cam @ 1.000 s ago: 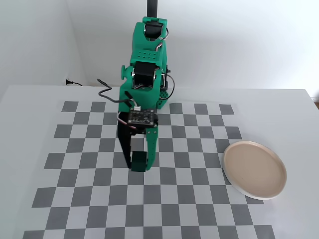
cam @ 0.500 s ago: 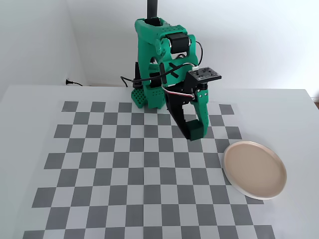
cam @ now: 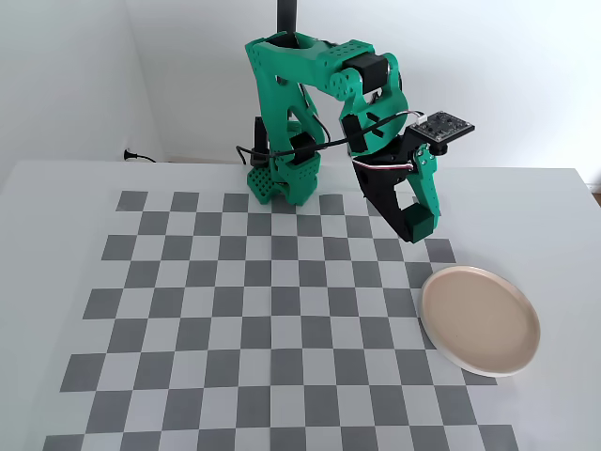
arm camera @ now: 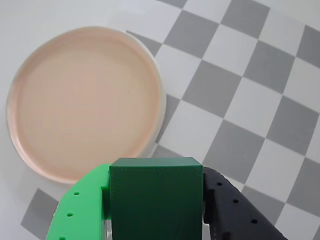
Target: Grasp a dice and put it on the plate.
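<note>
The hand [cam: 416, 225] is clamped on the dice [arm camera: 155, 200], carried in the air short of the plate [cam: 480, 319] near the counter's right edge. The cube looks light, stiff and matte, gripped squarely on opposite flat faces.

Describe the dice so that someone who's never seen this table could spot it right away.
Start at the checkered mat and find the green arm behind it. The gripper hangs in the air left of the plate and holds the dice: a dark green cube, duller than the arm, with no pips.
</note>
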### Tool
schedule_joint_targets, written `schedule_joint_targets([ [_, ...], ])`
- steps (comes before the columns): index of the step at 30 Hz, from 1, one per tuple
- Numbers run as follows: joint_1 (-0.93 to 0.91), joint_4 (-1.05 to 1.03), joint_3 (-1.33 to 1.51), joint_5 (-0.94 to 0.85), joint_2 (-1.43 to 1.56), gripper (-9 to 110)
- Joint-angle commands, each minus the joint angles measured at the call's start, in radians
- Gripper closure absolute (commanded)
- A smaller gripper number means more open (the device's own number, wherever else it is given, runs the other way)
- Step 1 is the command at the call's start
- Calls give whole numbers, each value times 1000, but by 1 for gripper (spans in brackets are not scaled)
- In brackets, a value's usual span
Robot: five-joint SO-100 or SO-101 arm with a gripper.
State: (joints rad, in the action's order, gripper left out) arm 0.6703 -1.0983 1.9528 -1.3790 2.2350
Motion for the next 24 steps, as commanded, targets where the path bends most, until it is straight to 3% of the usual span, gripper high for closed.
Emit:
schedule_joint_targets([
  [1,34,21,-143,21,-60,106],
  [24,163,-26,-960,114,-873,106],
])
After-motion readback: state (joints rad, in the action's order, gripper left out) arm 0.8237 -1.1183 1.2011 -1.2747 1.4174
